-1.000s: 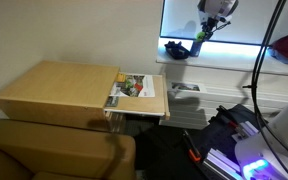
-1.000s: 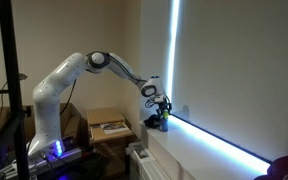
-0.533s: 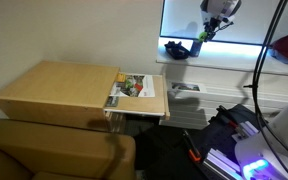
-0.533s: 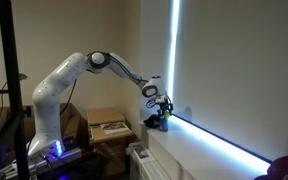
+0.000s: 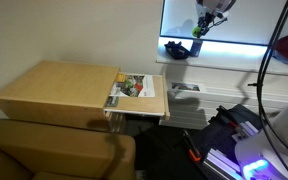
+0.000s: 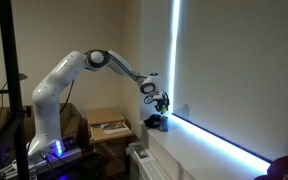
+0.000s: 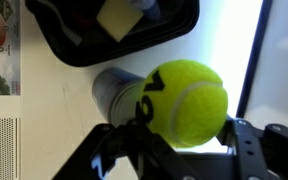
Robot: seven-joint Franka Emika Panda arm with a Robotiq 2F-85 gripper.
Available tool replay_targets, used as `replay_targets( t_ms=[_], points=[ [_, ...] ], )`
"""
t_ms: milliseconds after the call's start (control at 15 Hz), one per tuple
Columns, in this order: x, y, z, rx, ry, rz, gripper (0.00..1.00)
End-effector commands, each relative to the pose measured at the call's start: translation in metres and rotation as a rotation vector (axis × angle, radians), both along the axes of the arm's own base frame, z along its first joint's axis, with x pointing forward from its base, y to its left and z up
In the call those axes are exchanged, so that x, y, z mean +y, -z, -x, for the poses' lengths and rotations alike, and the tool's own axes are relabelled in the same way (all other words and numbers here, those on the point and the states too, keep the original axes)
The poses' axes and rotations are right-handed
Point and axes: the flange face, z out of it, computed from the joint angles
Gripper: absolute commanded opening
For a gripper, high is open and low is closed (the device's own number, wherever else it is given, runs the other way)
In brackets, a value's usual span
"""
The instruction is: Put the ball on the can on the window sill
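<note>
The gripper (image 7: 186, 128) pinches the ball (image 7: 186, 100) by its sides, leaving the underside free to settle on the can (image 7: 114, 92). The ball hangs over that can on the window sill (image 7: 219, 40), beside a black tray (image 7: 114, 35).

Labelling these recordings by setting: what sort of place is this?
Probably a home or office lounge: a brown couch, a tan wooden cabinet with a magazine, and a white window sill.
</note>
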Motion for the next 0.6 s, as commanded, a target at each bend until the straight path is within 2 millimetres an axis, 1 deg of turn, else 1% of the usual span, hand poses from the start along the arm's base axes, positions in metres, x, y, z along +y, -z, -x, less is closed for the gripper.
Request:
replay_targets(
  t_ms=[0, 200, 533],
  points=[
    [0.0175, -0.0173, 0.0002, 0.016, -0.037, 0.022, 0.38],
    [0.0138, -0.0214, 0.0035, 0.062, -0.035, 0.051, 0.38],
    [0.0148, -0.0137, 0.0063, 0.116, -0.053, 0.044, 0.38]
  ],
)
